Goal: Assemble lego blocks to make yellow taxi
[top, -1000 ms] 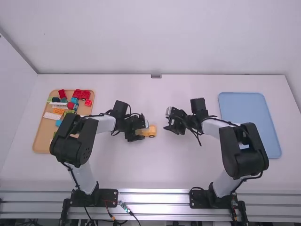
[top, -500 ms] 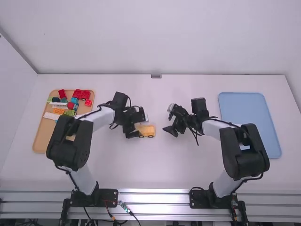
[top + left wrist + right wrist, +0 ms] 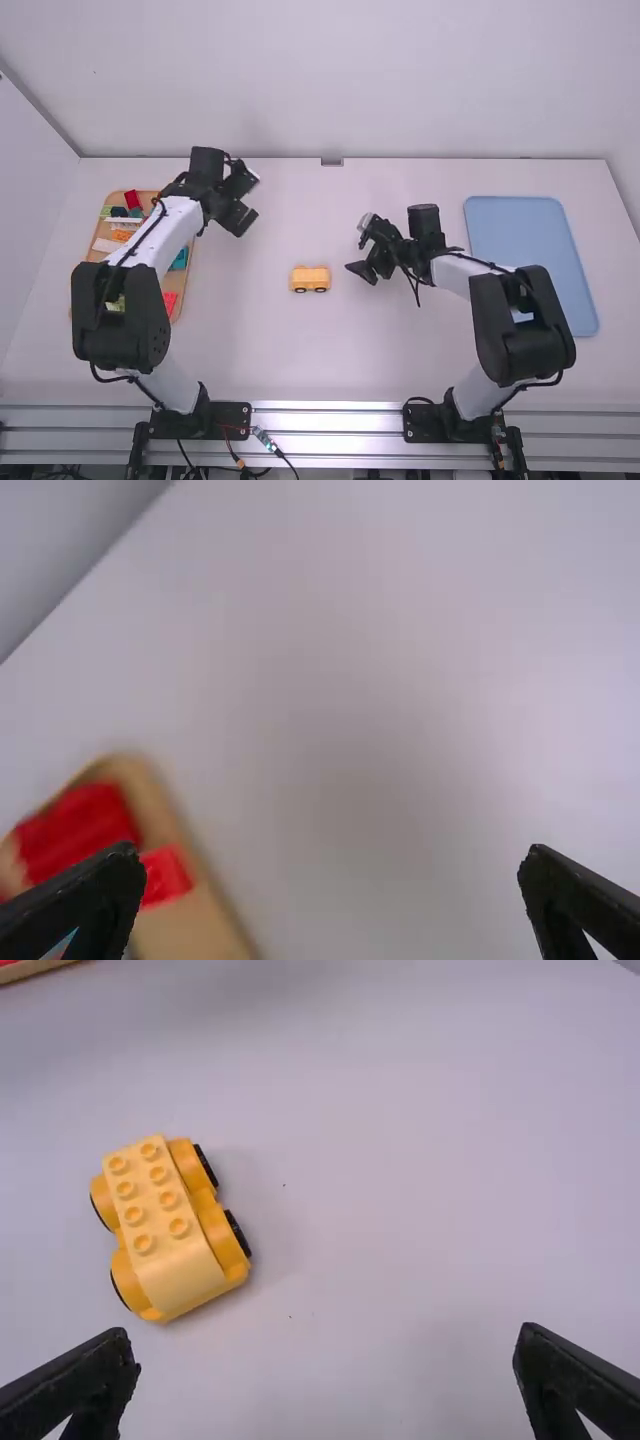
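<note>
The left gripper (image 3: 246,200) is over the table just right of the wooden tray's far end; in the left wrist view the left gripper (image 3: 332,905) is open, nothing between its fingers. The right gripper (image 3: 362,250) is low over the table, right of the yellow car; in the right wrist view the right gripper (image 3: 326,1375) stands open and holds nothing. The yellow car (image 3: 310,279) rests mid-table on its wheels. Seen closer, the car (image 3: 165,1225) has a paler yellow studded block on top, with two rows of studs and one smooth, sloping end.
A wooden tray (image 3: 180,292) of coloured blocks stands at the left, partly covered by the left arm. Red blocks (image 3: 78,830) lie near its corner. A blue tray (image 3: 530,240) lies at the right. The table's far edge meets a white wall.
The left gripper has gone from beside the car back and leftward to the tray's far end, uncovering the car. The right gripper has barely shifted; the car appears to stay in place.
</note>
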Available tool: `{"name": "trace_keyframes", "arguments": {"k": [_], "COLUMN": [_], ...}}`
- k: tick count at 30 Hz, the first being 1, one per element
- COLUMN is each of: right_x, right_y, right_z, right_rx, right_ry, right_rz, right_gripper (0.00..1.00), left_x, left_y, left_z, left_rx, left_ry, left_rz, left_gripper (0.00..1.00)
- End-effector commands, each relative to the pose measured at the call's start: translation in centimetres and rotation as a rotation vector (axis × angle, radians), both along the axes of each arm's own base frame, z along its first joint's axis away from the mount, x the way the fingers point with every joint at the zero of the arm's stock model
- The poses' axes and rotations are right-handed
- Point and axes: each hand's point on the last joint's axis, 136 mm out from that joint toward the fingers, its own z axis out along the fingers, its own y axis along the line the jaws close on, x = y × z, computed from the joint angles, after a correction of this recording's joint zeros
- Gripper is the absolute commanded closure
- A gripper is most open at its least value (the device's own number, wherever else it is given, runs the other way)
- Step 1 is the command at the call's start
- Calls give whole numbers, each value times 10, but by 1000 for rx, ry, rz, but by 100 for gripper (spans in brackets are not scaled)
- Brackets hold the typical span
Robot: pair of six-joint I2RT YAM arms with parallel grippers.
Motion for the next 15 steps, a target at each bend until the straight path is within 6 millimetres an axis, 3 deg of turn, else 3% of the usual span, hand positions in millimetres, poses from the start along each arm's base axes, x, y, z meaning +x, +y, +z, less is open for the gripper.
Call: {"name": "trace_keyframes", "arguments": {"k": [1, 6, 10, 12, 13, 15], "right_x": [1, 1, 1, 2, 2, 5], "right_y": [0, 1, 1, 2, 2, 2], "right_z": [9, 10, 11, 12, 12, 15], "right_rx": [14, 19, 21, 25, 26, 49], "right_ry": [-9, -13, -14, -15, -13, 4], "right_rz": [-14, -11, -9, -14, -16, -44], "right_gripper": [1, 1, 1, 1, 1, 1], "left_x": [2, -11, -21, -33, -34, -49], "left_y": [67, 134, 168, 201, 204, 229], "left_z": [21, 24, 24, 27, 27, 29], "left_rx": [14, -53, -99, -121, -125, -165], "left_ry": [-92, -137, -146, -195, -200, -253], "left_rz": [415, 690, 768, 932, 948, 1142], "left_gripper": [1, 1, 1, 1, 1, 1]}}
